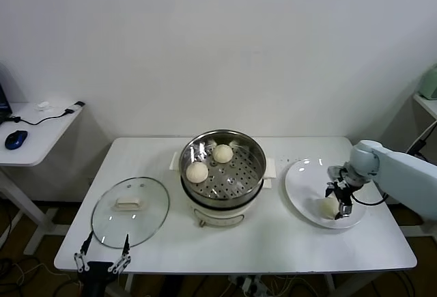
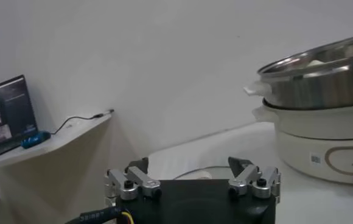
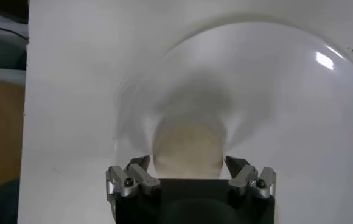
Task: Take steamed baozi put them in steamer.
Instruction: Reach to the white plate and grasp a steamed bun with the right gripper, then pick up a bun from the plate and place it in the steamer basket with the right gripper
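The right hand (image 1: pixel 339 200) is down over the white plate (image 1: pixel 300 189) on the right side of the tabletop (image 1: pixel 273 246). Its fingers are spread apart, one on each side of a baozi (image 3: pixel 188 145) that sits on the plate. They are not squeezing the bun yet. I think the hand is there so it can close on the bun and lift it.

The steamer (image 1: pixel 222 168) stands in the middle of the tabletop with its top open, so buns can drop straight in. Two baozi already lie on its holey tray: one on the near left (image 1: pixel 196 172) and one farther back (image 1: pixel 222 153). So about two thirds of the job looks done.

The glass lid (image 1: pixel 130 203) lies flat to the left of the steamer, out of the way.

The left hand (image 1: pixel 102 263) waits at the near left edge of the tabletop, open and holding nothing.

There is a small mark on the steamer's white base (image 2: pixel 316 157), but it is too tiny to read. I see white lettering on the black cable by the left hand, too.
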{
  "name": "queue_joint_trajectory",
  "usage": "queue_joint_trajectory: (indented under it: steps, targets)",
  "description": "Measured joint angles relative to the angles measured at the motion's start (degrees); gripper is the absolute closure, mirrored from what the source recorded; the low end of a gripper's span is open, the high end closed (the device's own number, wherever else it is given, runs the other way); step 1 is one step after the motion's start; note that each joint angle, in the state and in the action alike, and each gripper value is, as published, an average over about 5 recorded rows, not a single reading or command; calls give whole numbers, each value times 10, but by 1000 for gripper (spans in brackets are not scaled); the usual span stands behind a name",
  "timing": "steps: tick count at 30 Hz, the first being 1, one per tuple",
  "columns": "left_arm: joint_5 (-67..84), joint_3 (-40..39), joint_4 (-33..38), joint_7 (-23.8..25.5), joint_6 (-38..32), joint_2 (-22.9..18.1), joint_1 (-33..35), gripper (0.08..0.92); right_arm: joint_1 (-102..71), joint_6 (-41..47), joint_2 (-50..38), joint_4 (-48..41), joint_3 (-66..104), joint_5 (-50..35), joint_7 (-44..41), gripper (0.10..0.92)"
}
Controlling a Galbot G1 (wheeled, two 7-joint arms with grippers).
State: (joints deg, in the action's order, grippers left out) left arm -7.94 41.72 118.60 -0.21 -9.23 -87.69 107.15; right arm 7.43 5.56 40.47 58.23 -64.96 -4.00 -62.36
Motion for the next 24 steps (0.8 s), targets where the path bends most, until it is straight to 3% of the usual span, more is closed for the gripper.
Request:
queue_joint_trajectory:
  steps: [8,24]
  targets:
    - [-1,-1,-2,0,0,0,0,177,-5,-7,9,-15,12,5,-10,355]
    - [-4,-7,-3,-1,-1,-2,1,177,17,-27,14,-28,8,1,-33,441]
